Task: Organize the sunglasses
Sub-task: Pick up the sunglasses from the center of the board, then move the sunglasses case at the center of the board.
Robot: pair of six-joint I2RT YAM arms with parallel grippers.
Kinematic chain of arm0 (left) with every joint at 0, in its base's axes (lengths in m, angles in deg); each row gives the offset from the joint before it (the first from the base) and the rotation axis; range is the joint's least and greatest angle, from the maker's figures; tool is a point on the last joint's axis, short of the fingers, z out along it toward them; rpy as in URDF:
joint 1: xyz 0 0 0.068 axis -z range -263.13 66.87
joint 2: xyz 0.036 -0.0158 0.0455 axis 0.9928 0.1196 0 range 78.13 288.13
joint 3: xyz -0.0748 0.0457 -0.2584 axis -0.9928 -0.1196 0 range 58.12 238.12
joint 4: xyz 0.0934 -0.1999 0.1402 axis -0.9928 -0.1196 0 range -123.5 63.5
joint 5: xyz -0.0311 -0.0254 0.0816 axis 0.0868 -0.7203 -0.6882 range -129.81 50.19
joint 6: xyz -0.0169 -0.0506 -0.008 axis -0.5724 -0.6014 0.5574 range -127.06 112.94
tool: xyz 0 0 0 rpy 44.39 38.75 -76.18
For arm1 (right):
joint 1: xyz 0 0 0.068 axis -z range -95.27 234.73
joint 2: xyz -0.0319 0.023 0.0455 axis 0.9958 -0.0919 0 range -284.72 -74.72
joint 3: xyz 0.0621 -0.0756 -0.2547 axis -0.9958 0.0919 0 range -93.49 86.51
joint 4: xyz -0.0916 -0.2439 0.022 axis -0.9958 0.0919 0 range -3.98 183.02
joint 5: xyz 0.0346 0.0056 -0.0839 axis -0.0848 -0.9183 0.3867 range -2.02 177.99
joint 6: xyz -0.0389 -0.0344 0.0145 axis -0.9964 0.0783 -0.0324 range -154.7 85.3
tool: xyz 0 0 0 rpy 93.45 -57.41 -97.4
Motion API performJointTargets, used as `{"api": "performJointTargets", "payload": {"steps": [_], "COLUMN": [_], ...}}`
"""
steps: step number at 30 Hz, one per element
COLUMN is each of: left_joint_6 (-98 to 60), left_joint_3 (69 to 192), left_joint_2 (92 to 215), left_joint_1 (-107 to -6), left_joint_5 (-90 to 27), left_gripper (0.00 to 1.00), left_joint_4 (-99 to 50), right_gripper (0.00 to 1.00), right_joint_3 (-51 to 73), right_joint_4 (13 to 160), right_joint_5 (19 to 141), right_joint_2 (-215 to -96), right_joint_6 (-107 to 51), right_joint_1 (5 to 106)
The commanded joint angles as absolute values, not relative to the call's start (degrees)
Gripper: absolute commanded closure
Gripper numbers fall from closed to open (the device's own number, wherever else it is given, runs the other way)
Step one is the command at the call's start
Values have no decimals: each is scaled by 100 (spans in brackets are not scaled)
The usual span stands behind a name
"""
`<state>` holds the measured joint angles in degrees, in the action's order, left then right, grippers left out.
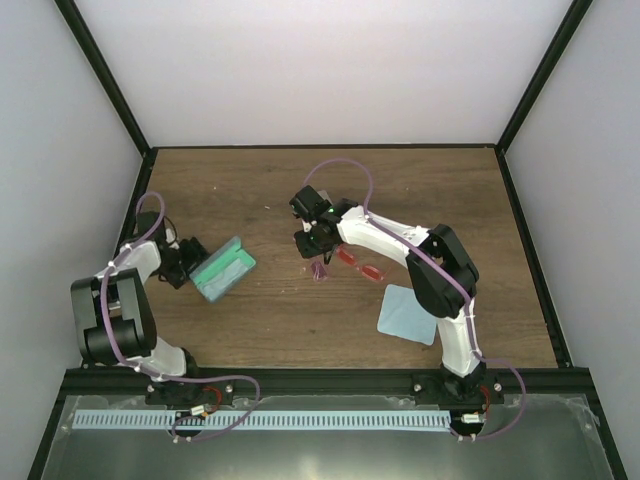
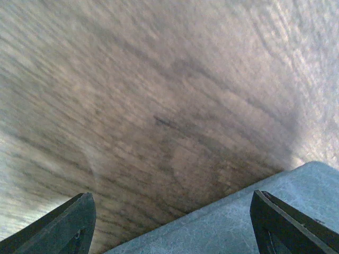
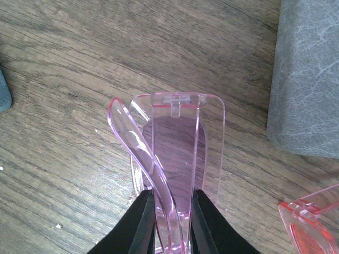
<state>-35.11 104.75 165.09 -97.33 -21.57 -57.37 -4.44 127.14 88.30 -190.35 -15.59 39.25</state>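
Note:
My right gripper [image 3: 174, 211] is shut on a folded pair of clear pink sunglasses [image 3: 177, 143], holding it by one end just above the wooden table [image 1: 260, 190]. In the top view this gripper [image 1: 318, 256] hangs over the table's middle with the pink pair [image 1: 322, 269] below it. A red-framed pair of sunglasses [image 1: 361, 266] lies just to its right, and its corner shows in the right wrist view [image 3: 312, 222]. My left gripper [image 1: 192, 266] is open at the left end of a teal-green case [image 1: 226, 268]. In the left wrist view the fingers [image 2: 69, 225] stand wide apart over the case's grey-blue surface [image 2: 222, 222].
A light-blue square cloth [image 1: 405, 313] lies at the right front, beside the right arm. A grey oblong case [image 3: 310, 79] lies close to the pink pair in the right wrist view. Black frame rails and white walls border the table.

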Motion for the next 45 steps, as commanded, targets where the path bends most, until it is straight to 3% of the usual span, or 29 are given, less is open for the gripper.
{"api": "performJointTargets", "payload": {"steps": [1, 20, 33, 45], "left_joint_6": [-3320, -3699, -4327, -4668], "left_joint_3": [10131, 9273, 8980, 8958], "left_joint_2": [16271, 15551, 15357, 14608], "left_joint_1": [-9605, -9191, -8335, -8206], "left_joint_5": [-1892, -1378, -1318, -1438], "left_gripper": [19, 17, 16, 16], "left_joint_4": [-5923, -5849, -5633, -6142], "right_gripper": [86, 87, 87, 86], "right_joint_3": [-609, -848, -1380, -928], "right_joint_4": [12745, 12784, 12977, 12767], "right_joint_5": [8893, 8435, 7752, 7725], "right_joint_2": [-18851, -18854, -19148, -18941], "right_joint_6": [-1516, -1241, -702, 436], "right_joint_1": [3899, 3893, 3885, 3880]}}
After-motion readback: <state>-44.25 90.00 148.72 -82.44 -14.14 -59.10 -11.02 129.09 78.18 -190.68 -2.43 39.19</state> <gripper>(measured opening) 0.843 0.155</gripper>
